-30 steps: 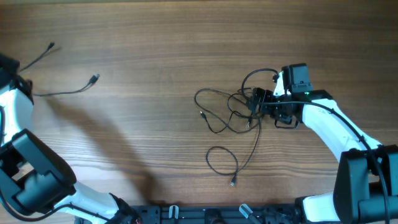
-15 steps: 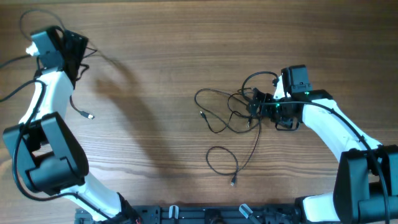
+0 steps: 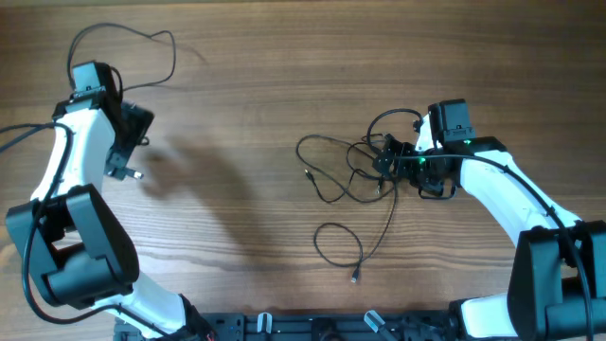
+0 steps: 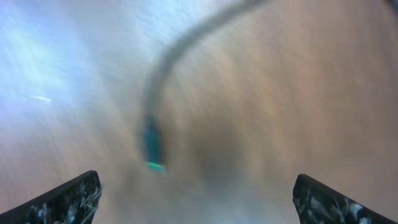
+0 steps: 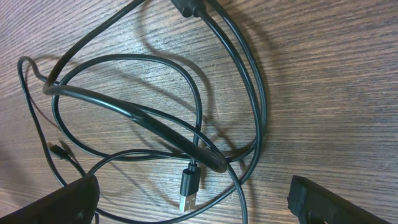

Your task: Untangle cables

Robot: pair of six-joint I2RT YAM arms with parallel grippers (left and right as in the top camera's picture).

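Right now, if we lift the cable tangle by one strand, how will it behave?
Likely floppy: the cables lie in thin, loose curves, so they'd probably sag and drape. Loops cross one another in the right wrist view, so one lifted strand would likely drag others along. The free plug may dangle and swing.

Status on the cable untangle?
Left end effector open, one cable loose near it. Right end effector open over tangle. No obstruction seen.

A wood-grain table (image 3: 246, 57) fills the overhead view (soft shadows lie across it).
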